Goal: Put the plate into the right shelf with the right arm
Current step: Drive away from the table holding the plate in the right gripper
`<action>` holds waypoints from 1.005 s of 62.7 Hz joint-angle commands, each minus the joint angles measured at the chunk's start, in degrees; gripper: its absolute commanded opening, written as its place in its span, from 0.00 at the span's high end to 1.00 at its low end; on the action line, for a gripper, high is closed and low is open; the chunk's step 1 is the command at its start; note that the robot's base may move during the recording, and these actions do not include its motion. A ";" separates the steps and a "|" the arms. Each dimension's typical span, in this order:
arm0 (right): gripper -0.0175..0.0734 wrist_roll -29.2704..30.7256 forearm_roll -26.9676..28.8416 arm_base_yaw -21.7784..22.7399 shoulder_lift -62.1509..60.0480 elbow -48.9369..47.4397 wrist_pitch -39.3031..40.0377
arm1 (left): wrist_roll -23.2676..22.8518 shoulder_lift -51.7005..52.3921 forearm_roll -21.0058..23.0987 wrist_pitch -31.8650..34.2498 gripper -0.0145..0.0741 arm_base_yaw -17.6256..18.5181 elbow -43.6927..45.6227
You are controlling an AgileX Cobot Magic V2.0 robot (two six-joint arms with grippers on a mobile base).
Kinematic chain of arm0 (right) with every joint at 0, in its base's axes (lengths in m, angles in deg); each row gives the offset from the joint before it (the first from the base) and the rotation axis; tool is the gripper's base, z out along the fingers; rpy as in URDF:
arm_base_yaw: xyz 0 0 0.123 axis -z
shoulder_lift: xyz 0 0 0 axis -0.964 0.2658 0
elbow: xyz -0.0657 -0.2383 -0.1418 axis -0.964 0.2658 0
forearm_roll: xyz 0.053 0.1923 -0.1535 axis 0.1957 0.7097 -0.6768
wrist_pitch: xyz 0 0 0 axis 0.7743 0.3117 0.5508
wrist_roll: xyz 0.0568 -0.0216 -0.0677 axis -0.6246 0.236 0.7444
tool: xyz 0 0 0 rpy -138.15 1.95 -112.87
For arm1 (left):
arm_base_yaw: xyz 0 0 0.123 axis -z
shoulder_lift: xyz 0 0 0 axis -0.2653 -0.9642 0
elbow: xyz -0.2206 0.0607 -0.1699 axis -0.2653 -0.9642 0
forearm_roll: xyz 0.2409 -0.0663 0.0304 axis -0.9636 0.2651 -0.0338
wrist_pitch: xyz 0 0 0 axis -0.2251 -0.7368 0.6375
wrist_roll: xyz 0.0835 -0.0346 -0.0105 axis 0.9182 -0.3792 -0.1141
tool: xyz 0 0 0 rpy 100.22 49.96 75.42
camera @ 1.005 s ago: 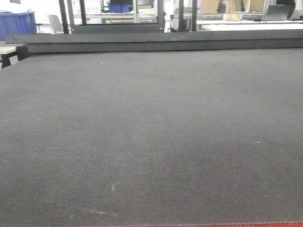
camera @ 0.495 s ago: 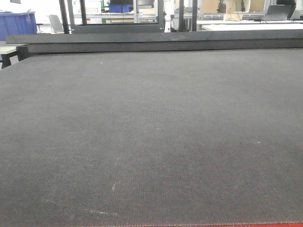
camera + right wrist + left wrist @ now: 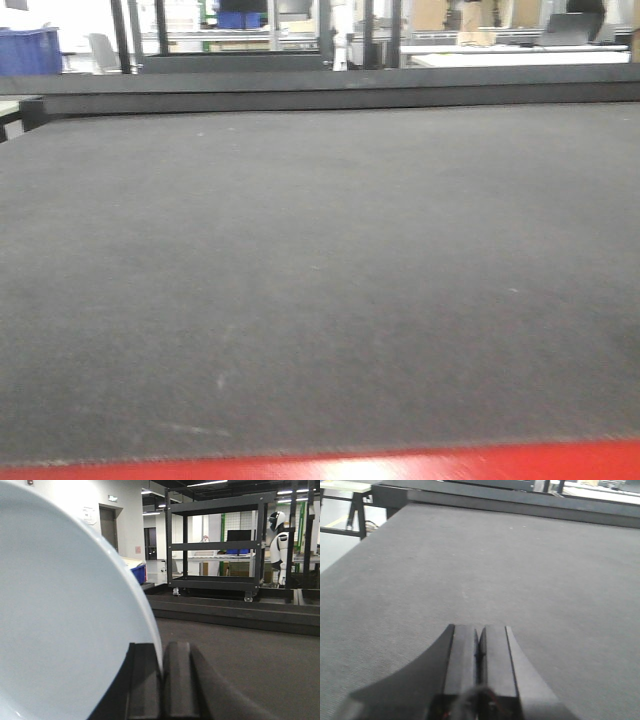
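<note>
We have the plate [image 3: 60,605] pinched by its rim in the right gripper [image 3: 161,655]. The jaws are clamped on the edge, and the plate seems to stand close to upright, filling the left of the right wrist view. The left gripper [image 3: 479,637] is clenched on nothing, fingers pressed together over the dark grey mat [image 3: 320,250].

We judge this to be the carry towards the right shelf. No stainless shelf shows in any view (the black rack [image 3: 215,545] beyond the mat does not look like it), so we would first bring it into sight. To do this well, we should swing the right arm slowly, since a rim grip gives the plate leverage to twist loose. We should level the plate before it crosses the shelf's front lip, and release only once its underside rests on the shelf.
</note>
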 commanded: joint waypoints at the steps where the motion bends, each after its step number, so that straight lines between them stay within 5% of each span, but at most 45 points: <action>1: 0.75 -0.11 -0.57 0.18 0.61 -1.60 6.11 | -0.34 0.24 0.13 4.83 0.89 0.38 -0.57; 63: 0.75 -0.11 -0.57 0.18 0.61 -1.60 6.18 | -0.34 0.24 0.13 4.83 0.89 0.38 -0.57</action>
